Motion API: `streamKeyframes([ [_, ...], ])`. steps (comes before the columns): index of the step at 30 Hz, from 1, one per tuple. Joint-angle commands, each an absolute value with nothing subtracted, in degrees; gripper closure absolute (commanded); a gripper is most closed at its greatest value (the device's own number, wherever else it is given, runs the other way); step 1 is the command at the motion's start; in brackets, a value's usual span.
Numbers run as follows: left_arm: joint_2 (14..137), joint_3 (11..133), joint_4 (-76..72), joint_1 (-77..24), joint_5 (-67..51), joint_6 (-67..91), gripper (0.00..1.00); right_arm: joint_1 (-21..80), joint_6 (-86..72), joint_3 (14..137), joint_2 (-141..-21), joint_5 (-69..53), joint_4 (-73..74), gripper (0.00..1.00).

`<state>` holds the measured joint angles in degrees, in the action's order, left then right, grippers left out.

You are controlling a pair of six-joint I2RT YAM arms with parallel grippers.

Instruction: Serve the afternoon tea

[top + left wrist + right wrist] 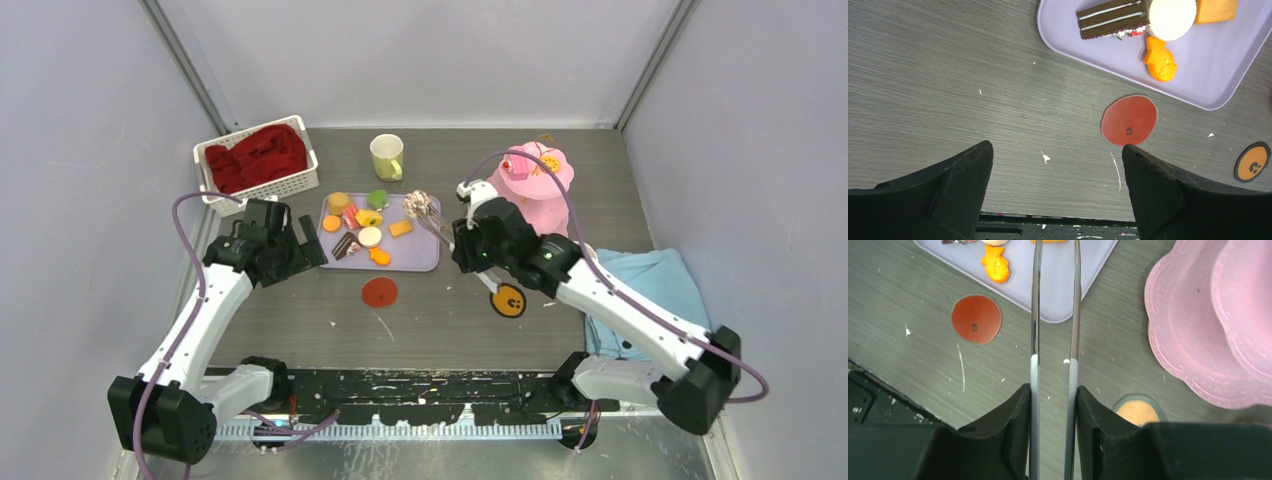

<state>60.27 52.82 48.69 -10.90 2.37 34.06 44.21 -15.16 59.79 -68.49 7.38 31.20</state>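
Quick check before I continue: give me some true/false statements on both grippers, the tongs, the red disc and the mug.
1. The right gripper is shut on the metal tongs. True.
2. The left gripper grips a pastry. False: it is open and empty, above the table.
3. The red disc lies on the lavender tray. False: it lies on the table, beside the tray.
4. The yellow-green mug stands on the table, off the tray. True.
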Motion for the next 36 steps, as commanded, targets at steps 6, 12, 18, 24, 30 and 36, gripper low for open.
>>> streamKeyframes([
  [6,59.55,54.06,47.5,-11.15,1.58,33.92,0.0,44.48,-17.84,62.23,-53.23,16.74,47.96,0.85],
  [12,59.18,54.44,47.48,-11.11,1.21,33.94,0.0,44.41,-20.09,59.9,-50.37,25.15,49.06,0.84],
  [18,58.18,54.49,47.62,-11.13,1.49,33.75,0.0,42.46,-18.95,59.19,-51.2,27.38,47.45,0.81],
  [24,58.1,54.41,47.82,-11.1,1.58,33.6,0.0,37.7,-17.65,56.99,-51.8,25.47,42.56,0.81],
  [30,59.12,54.22,47.53,-11.15,0.92,33.67,0.0,33.82,-16.45,55.02,-53.11,22.31,39.02,0.78],
  [36,59.07,54.16,47.48,-11.12,1.17,33.59,0.0,32.3,-16.01,55.46,-53.05,21.36,38.89,0.54],
])
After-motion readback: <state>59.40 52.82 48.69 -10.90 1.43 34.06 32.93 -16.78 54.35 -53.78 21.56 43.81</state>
